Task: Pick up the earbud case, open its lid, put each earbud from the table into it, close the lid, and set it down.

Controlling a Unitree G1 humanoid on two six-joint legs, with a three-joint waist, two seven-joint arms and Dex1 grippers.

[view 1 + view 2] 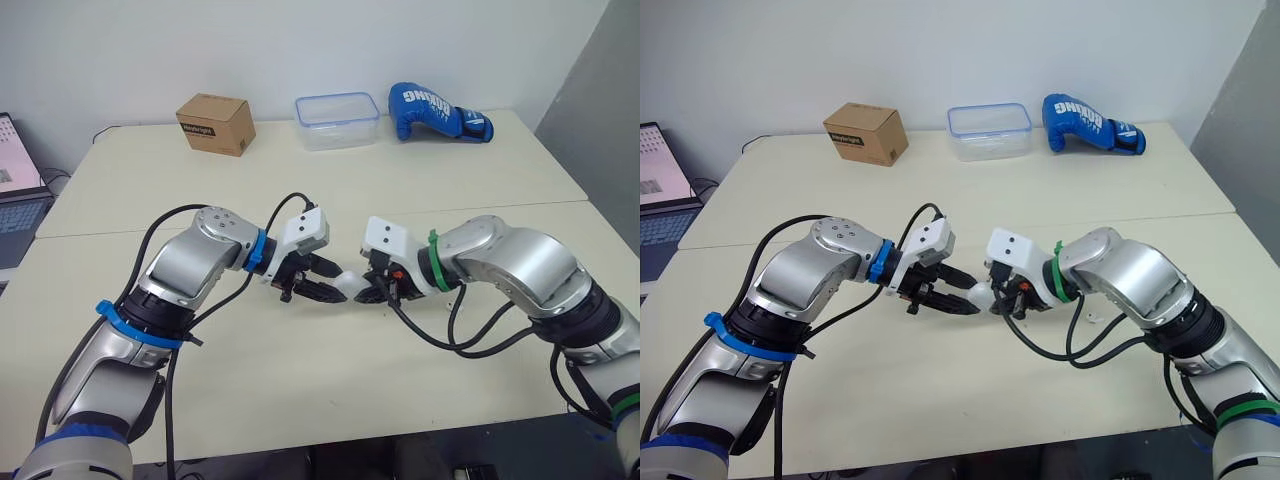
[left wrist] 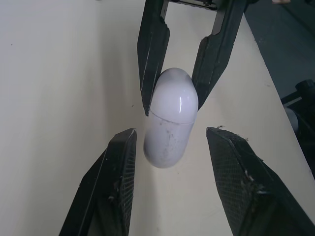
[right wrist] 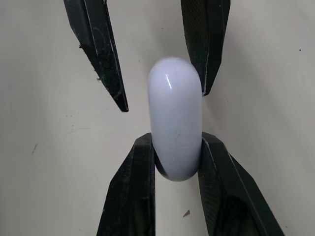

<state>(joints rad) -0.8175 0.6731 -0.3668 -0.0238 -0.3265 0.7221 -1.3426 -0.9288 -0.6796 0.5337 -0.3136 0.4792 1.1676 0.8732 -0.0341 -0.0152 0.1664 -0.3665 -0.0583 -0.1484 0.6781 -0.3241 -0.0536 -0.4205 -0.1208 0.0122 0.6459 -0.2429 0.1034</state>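
The right claw (image 3: 177, 141) is clenched on one end of the white earbud case (image 3: 175, 108), whose lid is shut, over the bench (image 1: 330, 380). Facing it, the left claw (image 2: 172, 132) is released, its fingers spread either side of the case's other end.
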